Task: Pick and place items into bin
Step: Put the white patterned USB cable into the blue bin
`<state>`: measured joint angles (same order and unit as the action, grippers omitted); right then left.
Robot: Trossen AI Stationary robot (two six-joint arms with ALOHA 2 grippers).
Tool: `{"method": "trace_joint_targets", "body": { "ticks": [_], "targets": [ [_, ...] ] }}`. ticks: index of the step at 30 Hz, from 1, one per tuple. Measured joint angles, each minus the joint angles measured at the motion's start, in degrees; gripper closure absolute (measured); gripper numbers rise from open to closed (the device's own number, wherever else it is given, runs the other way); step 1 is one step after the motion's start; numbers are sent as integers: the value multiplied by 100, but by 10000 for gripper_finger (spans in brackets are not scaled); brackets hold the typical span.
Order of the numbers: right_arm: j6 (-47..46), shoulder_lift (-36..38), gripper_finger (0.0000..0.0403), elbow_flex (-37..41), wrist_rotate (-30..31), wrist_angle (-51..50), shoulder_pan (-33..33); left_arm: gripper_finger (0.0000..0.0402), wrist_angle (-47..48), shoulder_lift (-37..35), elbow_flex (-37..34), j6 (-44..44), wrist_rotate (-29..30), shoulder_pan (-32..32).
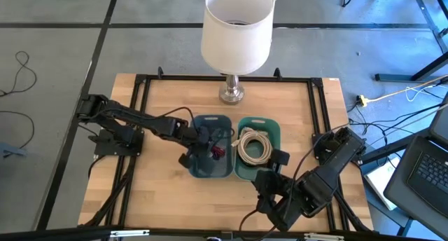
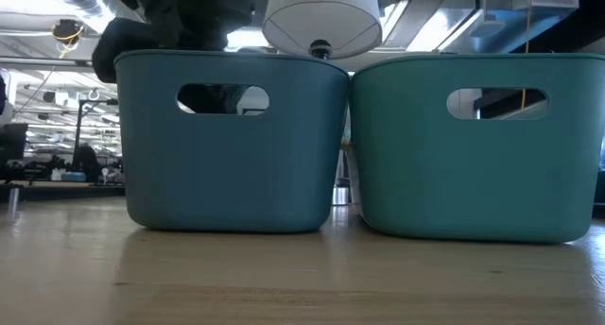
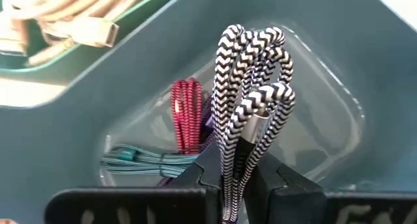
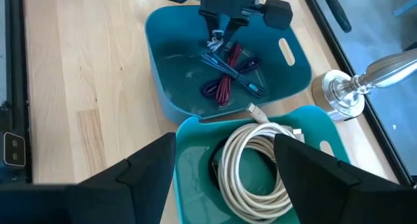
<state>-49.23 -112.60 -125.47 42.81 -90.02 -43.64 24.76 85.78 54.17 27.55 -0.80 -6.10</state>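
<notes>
Braided black-and-white cable (image 3: 251, 113), one bundle, is pinched between the fingers of my left gripper (image 3: 236, 175), its folded loops standing up above the fingertips. That gripper hangs inside the blue bin (image 1: 212, 147), low between its walls.

On the blue bin's floor below the held cable I count three small cables: one red (image 3: 187, 114), one teal (image 3: 140, 161), one purple (image 4: 212, 88), of which only a sliver shows in the left wrist view. In the right wrist view the red and teal ones lie crossed over each other.

My right gripper (image 4: 225, 165) is spread wide and holds nothing; it hovers over the near rim of the green bin (image 1: 269, 128), which touches the blue bin's side. Inside the green bin lies a pile of coiled white cable (image 1: 253, 146); I cannot separate the coils well enough to count them.

Two bins in all, both on the wooden table (image 1: 154, 115). One white-shaded lamp (image 1: 236, 29) stands behind the bins at the table's far edge.
</notes>
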Motion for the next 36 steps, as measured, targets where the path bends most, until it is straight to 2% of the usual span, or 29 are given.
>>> {"method": "trace_joint_targets", "body": {
  "ticks": [11,20,30,36],
  "targets": [
    [44,-4,142,0,174,0,12,379,-101,8,0,328,20,219],
    [103,-7,142,0,219,0,12,379,-130,569,25,368,-166,262],
    [168,-9,142,0,219,0,12,379,-66,873,22,497,201,266],
    [168,-9,142,0,219,0,12,372,362,879,481,164,321,243]
  ]
}}
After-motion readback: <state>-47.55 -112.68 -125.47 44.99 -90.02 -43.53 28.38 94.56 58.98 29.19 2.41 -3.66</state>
